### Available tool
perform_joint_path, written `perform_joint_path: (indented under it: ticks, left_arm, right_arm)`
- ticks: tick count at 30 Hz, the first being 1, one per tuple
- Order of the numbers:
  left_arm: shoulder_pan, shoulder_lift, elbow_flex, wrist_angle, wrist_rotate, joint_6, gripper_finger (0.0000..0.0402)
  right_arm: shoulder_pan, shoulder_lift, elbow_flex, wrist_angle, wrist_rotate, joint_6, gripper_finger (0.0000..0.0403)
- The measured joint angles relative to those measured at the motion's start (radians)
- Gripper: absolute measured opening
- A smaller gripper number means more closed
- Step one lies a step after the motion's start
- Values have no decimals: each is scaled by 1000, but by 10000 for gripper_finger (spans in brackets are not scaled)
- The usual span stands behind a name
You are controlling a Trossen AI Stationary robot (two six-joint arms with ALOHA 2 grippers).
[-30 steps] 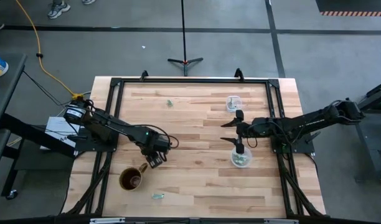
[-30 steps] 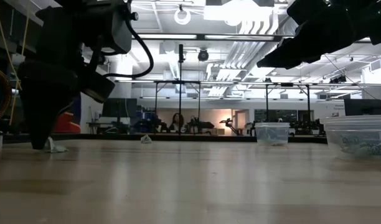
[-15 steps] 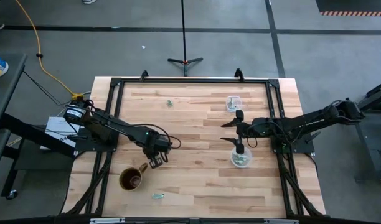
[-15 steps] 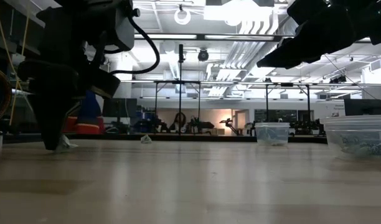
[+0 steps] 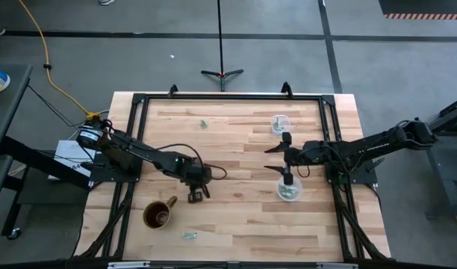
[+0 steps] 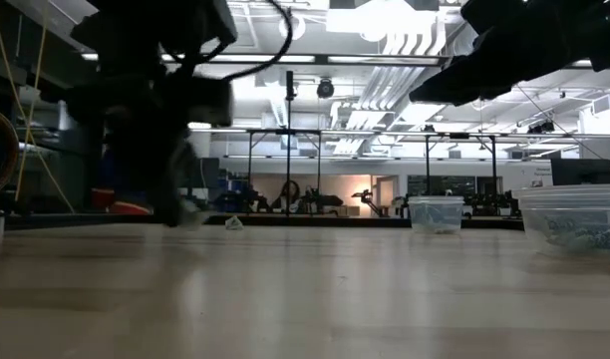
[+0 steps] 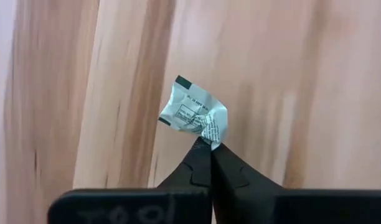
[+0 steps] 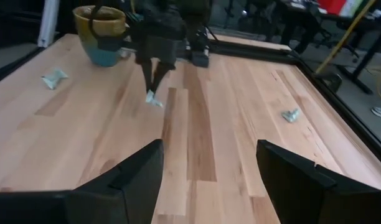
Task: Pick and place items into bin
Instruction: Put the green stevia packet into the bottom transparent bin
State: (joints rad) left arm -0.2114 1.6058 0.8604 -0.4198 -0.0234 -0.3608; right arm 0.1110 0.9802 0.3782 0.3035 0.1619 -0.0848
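A crumpled, shiny pale green-silver wrapper (image 7: 193, 114) with fine print on it is pinched by one corner between the tips of the left gripper (image 7: 210, 145), whose dark fingers are pressed fully together on it — just above the pale wood-plank table (image 5: 236, 217), a little beyond the brown mug (image 5: 157, 214). Two more such bits lie loose: one near the front edge beside the mug (image 5: 188, 235), one near the far edge (image 5: 204, 124). The right gripper (image 5: 286, 158) hangs with its fingers spread wide and nothing between them, between a small clear tub (image 5: 280, 123) and a round clear bin (image 5: 290, 190) that already holds several pale bits.
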Motion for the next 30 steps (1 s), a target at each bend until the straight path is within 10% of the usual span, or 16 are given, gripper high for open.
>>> perform_joint_path:
  ticks: [13,30]
  left_arm:
    - [171,0,1,602,206,255,23]
    - [185,0,11,627,232,307,23]
  right_arm:
    - [1,26,0,86,-234,-290,247]
    - [-43,415,177,275,-237,-544,247]
